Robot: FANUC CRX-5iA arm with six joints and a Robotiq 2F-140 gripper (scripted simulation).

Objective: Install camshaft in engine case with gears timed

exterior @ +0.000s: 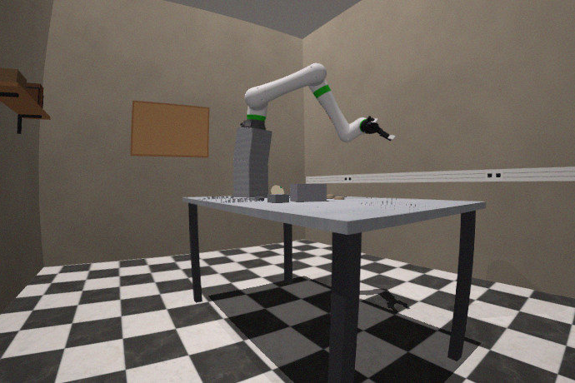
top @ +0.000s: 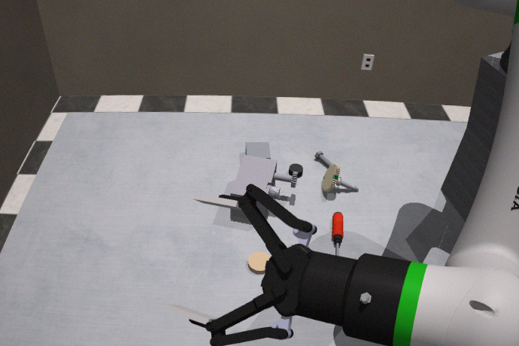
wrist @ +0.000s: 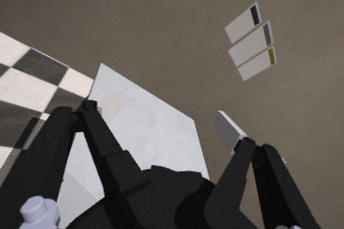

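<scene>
Closest to the top camera is the arm's fat white elbow (top: 478, 304), then the black wrist and the gripper (top: 210, 261), jaws spread as wide as they go and holding nothing. It's hanging high above the bench (top: 104, 228), well clear of everything. Under it sit a tan disc (top: 258, 261) and a red-handled screwdriver (top: 337, 226). Farther out lies the camshaft (top: 332, 177), flat on the bench just right of the engine case (top: 255, 171) and apart from it. Its shaft runs diagonally, far-left to near-right, with the big tan gear about midway (green mark showing). So the pickup is down and toward the arm's base side, and I'd guess the jaws need turning to close across that diagonal.
</scene>
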